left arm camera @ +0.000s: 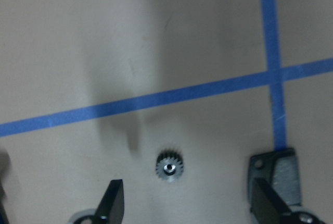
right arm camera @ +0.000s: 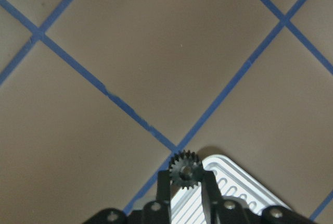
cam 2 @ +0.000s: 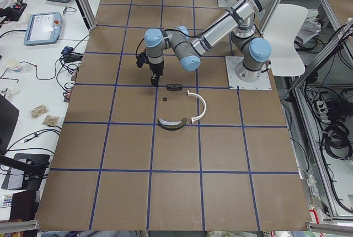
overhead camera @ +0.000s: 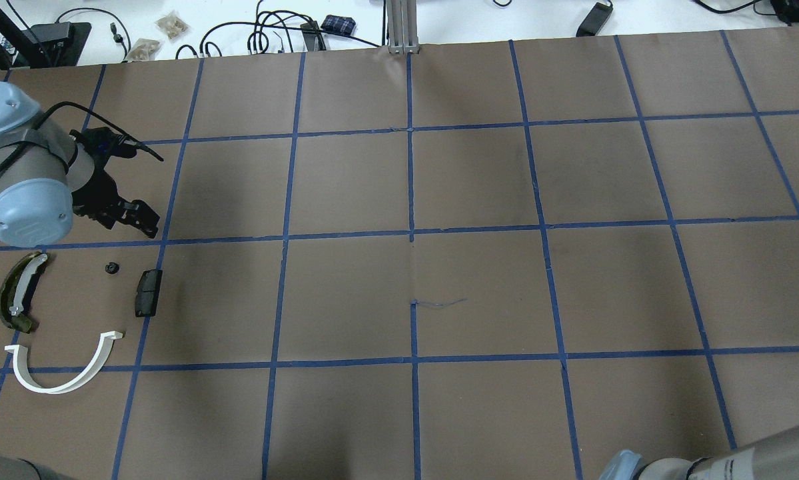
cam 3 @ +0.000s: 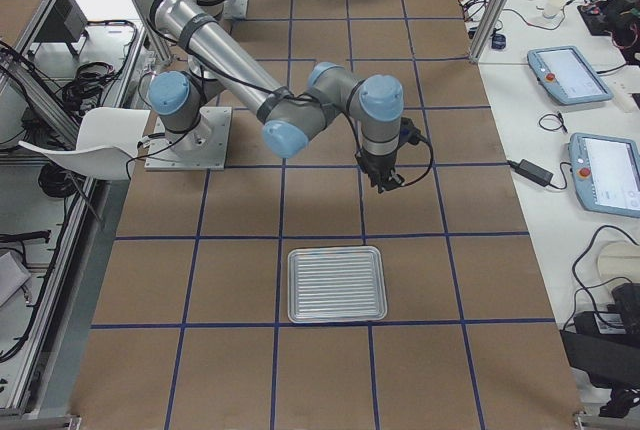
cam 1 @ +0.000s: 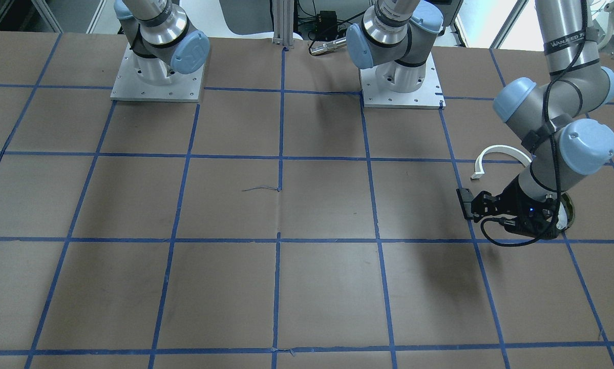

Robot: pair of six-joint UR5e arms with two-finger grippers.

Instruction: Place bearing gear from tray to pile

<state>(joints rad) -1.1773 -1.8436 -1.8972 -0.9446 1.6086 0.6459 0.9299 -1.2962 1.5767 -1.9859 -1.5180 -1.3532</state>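
The right gripper [right arm camera: 186, 190] is clamped on a bearing gear [right arm camera: 185, 171] above the tray [right arm camera: 237, 193]. The left gripper [left arm camera: 190, 203], jaws apart, hovers over another gear [left arm camera: 169, 168] in the pile [overhead camera: 66, 313] near the counter's [overhead camera: 399, 267] left edge.

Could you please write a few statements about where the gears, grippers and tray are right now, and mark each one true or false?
1. The right gripper holds a small black gear between its fingers. True.
2. The left gripper is closed on a gear. False: it is open, and a small gear lies loose on the table between its fingers.
3. The metal tray has several parts on it. False: it looks empty.
4. The white half-ring lies near the olive-green curved piece. True.
5. The dark grey block sits on the tray. False: it lies on the table by the loose gear.
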